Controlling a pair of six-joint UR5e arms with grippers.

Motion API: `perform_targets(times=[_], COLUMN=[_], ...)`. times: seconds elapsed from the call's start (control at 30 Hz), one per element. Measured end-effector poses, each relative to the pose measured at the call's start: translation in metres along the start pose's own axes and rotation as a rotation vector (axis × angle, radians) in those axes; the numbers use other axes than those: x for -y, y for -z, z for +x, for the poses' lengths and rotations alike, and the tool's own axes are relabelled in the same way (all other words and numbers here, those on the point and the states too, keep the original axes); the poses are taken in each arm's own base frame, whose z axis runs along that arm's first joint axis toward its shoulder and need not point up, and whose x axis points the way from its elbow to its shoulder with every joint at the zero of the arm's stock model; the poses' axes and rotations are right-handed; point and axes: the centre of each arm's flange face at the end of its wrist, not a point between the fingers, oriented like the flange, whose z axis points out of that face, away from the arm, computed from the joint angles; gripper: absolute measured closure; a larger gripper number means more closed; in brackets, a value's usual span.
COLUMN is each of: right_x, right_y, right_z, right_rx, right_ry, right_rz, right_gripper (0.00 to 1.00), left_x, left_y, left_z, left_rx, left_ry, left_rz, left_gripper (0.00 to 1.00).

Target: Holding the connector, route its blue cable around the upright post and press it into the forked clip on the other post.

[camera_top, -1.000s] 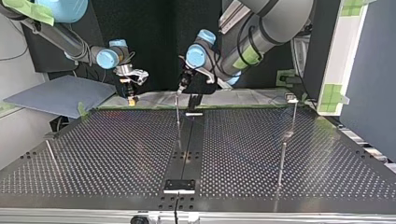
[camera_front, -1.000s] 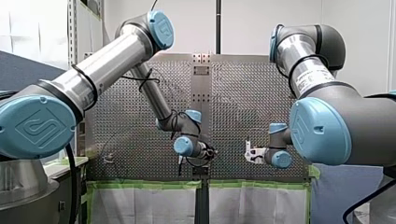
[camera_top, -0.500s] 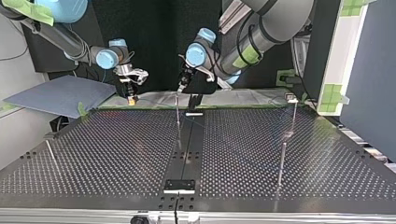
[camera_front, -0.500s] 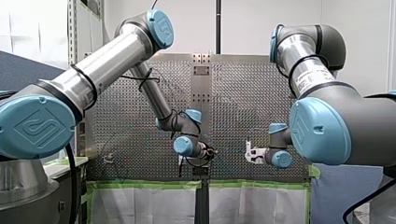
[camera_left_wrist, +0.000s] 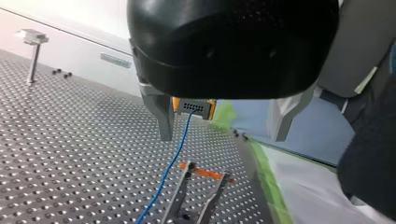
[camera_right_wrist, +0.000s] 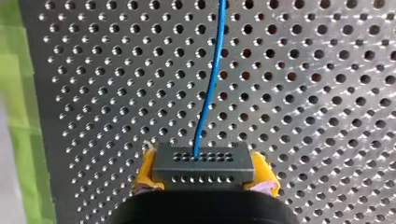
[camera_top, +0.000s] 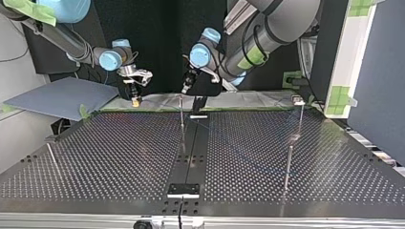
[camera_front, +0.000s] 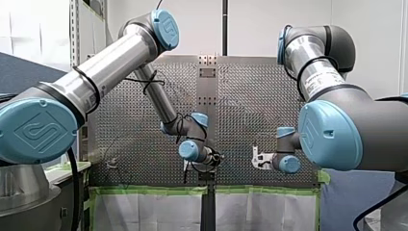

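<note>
Although only little is changed within the last second, a small move is seen at both arms. At the top view's left, the right gripper [camera_top: 135, 98] is raised slightly and shifted a bit to the right. The connector [camera_right_wrist: 203, 163] is carried with it, clamped between the yellow pads [camera_right_wrist: 145, 173]. The connector is held in the air above the table [camera_top: 119, 157], close to the edge on the arms' side, far from the top camera. The blue cable [camera_right_wrist: 211, 79] is led from it forward over the holes. The left gripper [camera_left_wrist: 222, 137] is also lifted a little. Its metal fingers are spread wide and nothing is held between them. In the left wrist view the cable is seen to pass just beside the forked clip [camera_left_wrist: 179, 198], below this gripper, but not inside the fork. It is judged that the routing is under way and the pressing is not yet done. Whether the cable is already led around the post cannot be told.
</note>
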Motion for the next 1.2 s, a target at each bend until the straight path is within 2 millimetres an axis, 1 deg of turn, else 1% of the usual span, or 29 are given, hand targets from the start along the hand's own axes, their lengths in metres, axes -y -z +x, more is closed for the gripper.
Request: perform_targets(times=[0.2, 0.37, 0.63, 0.8, 1.2], right_x=[0.010, 0.019, 0.029, 0.032, 0.036], right_y=[0.013, 0.024, 0.029, 0.033, 0.054], right_z=[-0.011, -0.019, -0.020, -0.012, 0.019], right_rx=[0.058, 0.065, 0.049, 0.035, -0.033], right_ry=[0.034, 0.074, 0.116, 0.122, 0.130], right_rz=[-0.004, 0.017, 0.047, 0.061, 0.047], right_gripper=[1.00, 1.00, 1.00, 1.00, 1.00], left_x=[0.001, -0.003, -0.008, -0.010, -0.013], left_y=[0.006, 0.014, 0.016, 0.015, 0.015], left_z=[0.005, 0.015, 0.018, 0.018, 0.017], left_rx=[-0.023, -0.028, -0.022, -0.021, -0.021], left_ry=[-0.036, -0.040, -0.037, -0.035, -0.032], left_rz=[-0.028, -0.052, -0.066, -0.069, -0.073], left_gripper=[0.00, 0.00, 0.00, 0.00, 0.00])
